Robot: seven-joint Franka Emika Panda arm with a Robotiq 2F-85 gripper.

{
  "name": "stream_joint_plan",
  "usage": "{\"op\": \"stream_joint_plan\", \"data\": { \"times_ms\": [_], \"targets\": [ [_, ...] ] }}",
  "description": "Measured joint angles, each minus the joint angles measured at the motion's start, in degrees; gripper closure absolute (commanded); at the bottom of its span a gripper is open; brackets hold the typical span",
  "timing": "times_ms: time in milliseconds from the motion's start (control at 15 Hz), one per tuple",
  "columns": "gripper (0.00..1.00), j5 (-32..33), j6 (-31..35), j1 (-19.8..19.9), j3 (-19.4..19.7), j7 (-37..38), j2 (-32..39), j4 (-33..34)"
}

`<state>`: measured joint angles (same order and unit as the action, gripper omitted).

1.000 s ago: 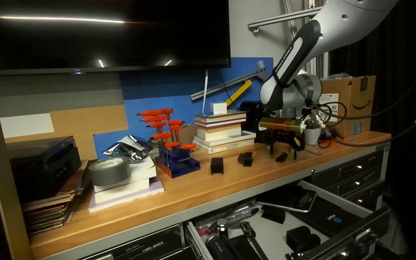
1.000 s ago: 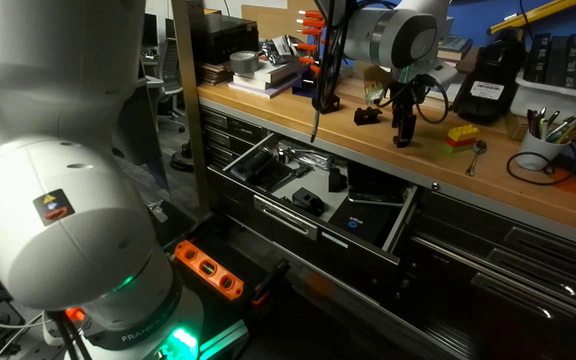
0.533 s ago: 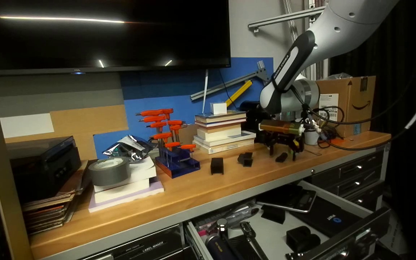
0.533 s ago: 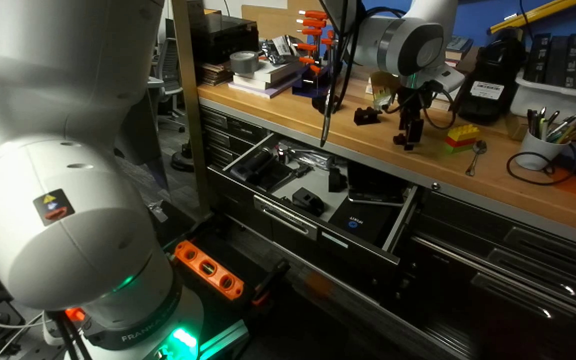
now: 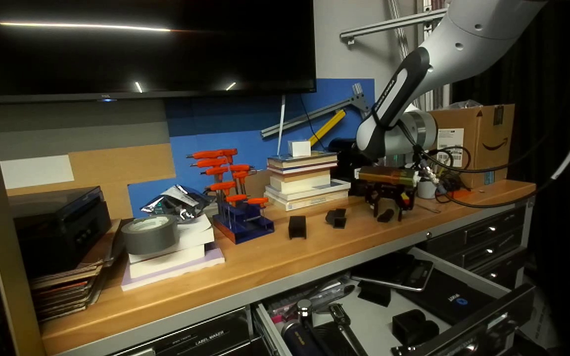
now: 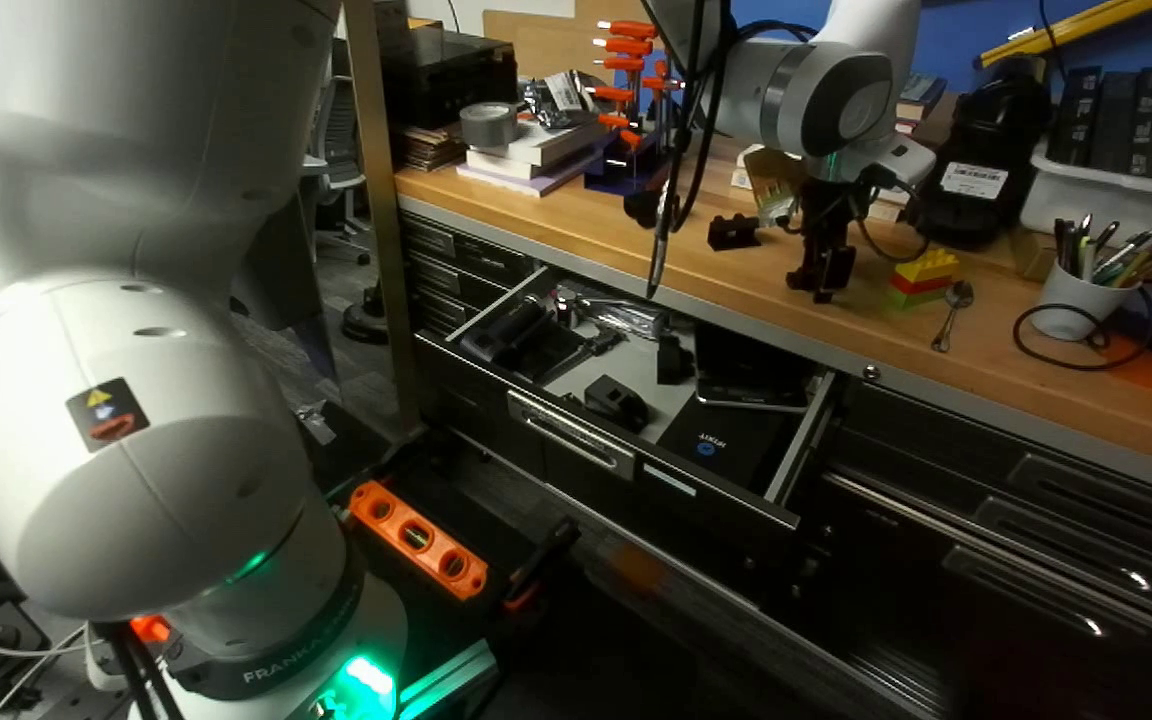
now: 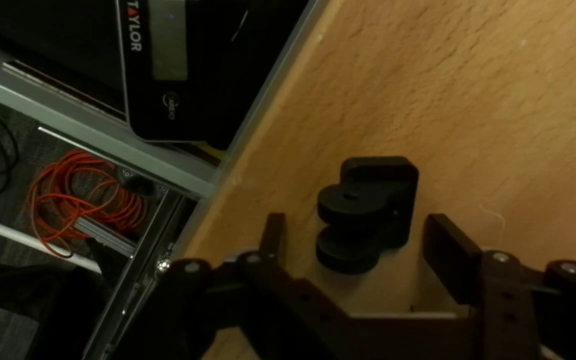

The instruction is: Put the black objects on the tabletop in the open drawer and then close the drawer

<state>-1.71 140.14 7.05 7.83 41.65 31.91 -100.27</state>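
One arm [image 6: 841,100] reaches down over the tabletop [image 5: 245,257], gripper [image 7: 356,232] low, fingers parted, a black object [image 7: 363,205] between them, clear of both. Two more black objects [image 5: 297,227] lie nearby. Open drawer [image 6: 802,436] holds a scale [image 5: 417,276], calipers [image 5: 338,312] and two black blocks [image 6: 618,402].

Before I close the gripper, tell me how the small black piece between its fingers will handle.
The small black piece is probably stiff: its flat plate and two round tabs look crisp-edged. It may be light, being so small. With both tabs on one side, it could swivel on the tabletop if pushed off-centre.
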Motion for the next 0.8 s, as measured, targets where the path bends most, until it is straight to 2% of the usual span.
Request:
{"op": "stream_joint_plan", "data": {
  "times_ms": [200, 267, 400, 800],
  "targets": [
    [0.8, 0.0, -0.04, 0.0, 0.15, -1.72, -0.01, 0.24],
    [0.82, 0.0, -0.04, 0.0, 0.15, -2.23, -0.02, 0.38],
    [0.77, 0.0, -0.07, -0.03, 0.15, -3.13, -0.03, 0.49],
    [0.78, 0.0, -1.0, -0.1, 0.08, -10.57, -1.44, -1.39]
  ]
}}
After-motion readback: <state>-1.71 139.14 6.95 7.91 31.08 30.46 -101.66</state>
